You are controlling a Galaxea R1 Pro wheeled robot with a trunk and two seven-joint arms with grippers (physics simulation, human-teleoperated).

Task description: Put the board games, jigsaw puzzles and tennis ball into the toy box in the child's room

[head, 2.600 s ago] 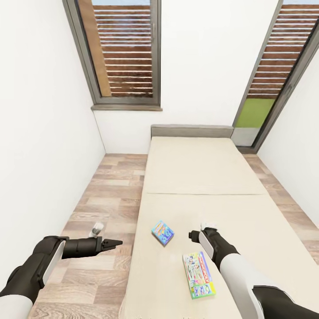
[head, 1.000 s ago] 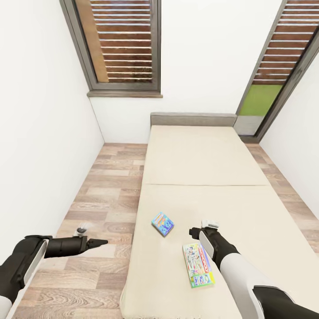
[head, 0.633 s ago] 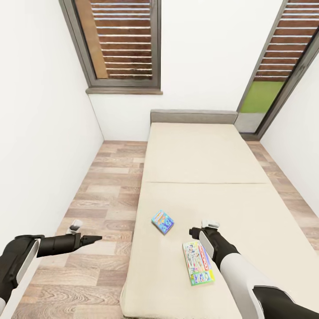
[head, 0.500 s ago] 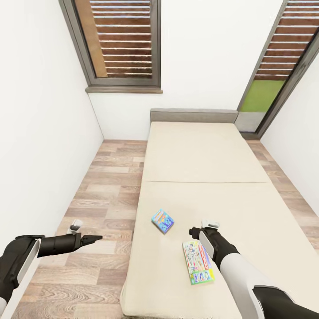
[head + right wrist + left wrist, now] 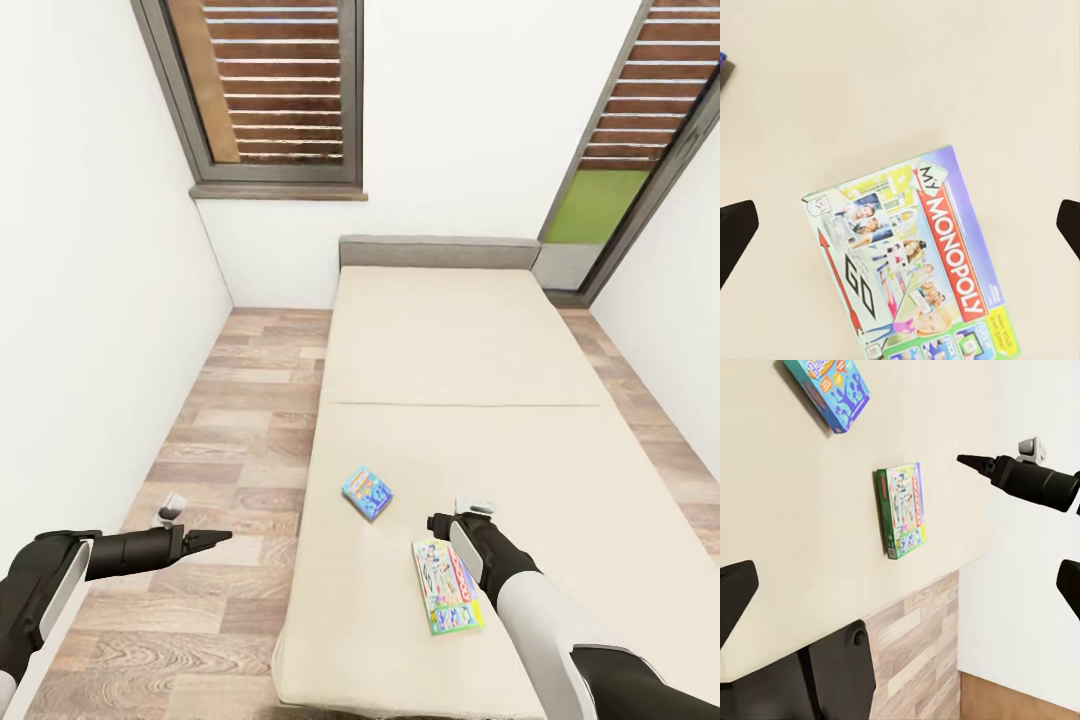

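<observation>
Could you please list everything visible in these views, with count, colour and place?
Small board game: one, blue, flat on the bed, nearer the headboard than the other game.
Long board game: one, white-green with a Monopoly print, flat on the bed beside the right arm.
Bed: one, beige cover, along the middle of the room.
Headboard: one, grey, against the far wall.
Windows: two, dark-framed with brown slats, far wall and right side.
Floor: wood planks, left of the bed.
Left gripper: black, over the floor, fingers wide apart in its wrist view.
Right gripper: black, over the bed above the long game, fingers wide apart.
</observation>
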